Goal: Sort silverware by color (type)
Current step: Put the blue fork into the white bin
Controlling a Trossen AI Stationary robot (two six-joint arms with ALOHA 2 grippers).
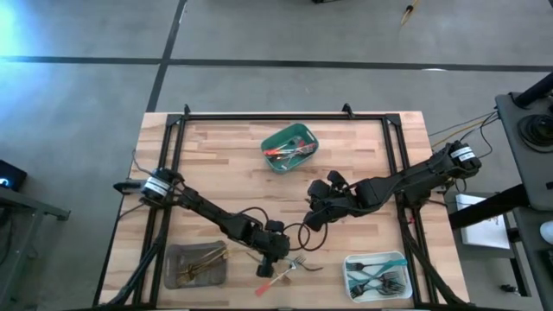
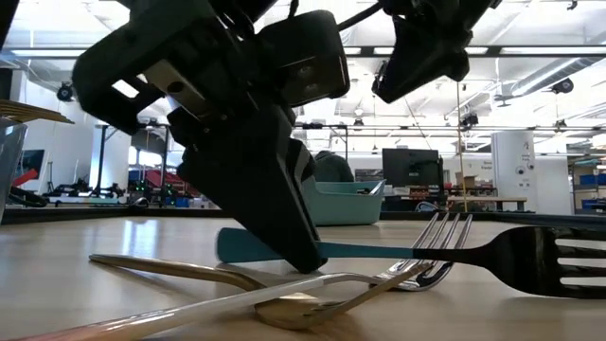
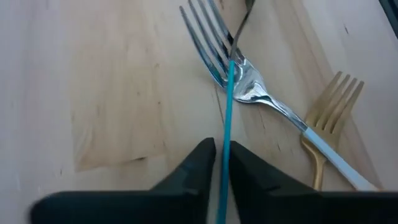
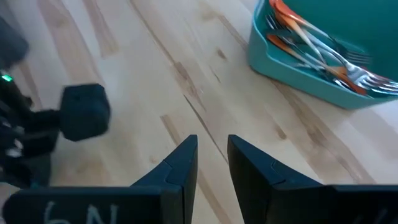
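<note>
My left gripper (image 1: 275, 252) is down at the table's near middle, shut on a teal-handled fork (image 3: 229, 93) with a dark head (image 2: 530, 260). This fork crosses over a silver fork (image 3: 249, 87). A gold fork (image 3: 333, 99) lies beside them on the wood, and the silver fork's red-orange handle (image 1: 270, 282) lies nearer the front edge. My right gripper (image 1: 313, 216) hovers at the table's centre, empty, its fingers (image 4: 186, 149) a narrow gap apart. My left gripper pinches the teal handle (image 3: 225, 134) between its two fingers, partway along the handle. The fingers slant down from above and lie across it (image 2: 298, 256). The fork stays about level and low, its neck over the silver fork; whether it is clear of the table does not show.
A green tray (image 1: 289, 147) with red-orange-handled silverware stands at the far middle. A grey tray (image 1: 196, 263) with gold utensils is at the near left. A white tray (image 1: 378, 275) with teal-handled ones is at the near right. Bare wood lies between them.
</note>
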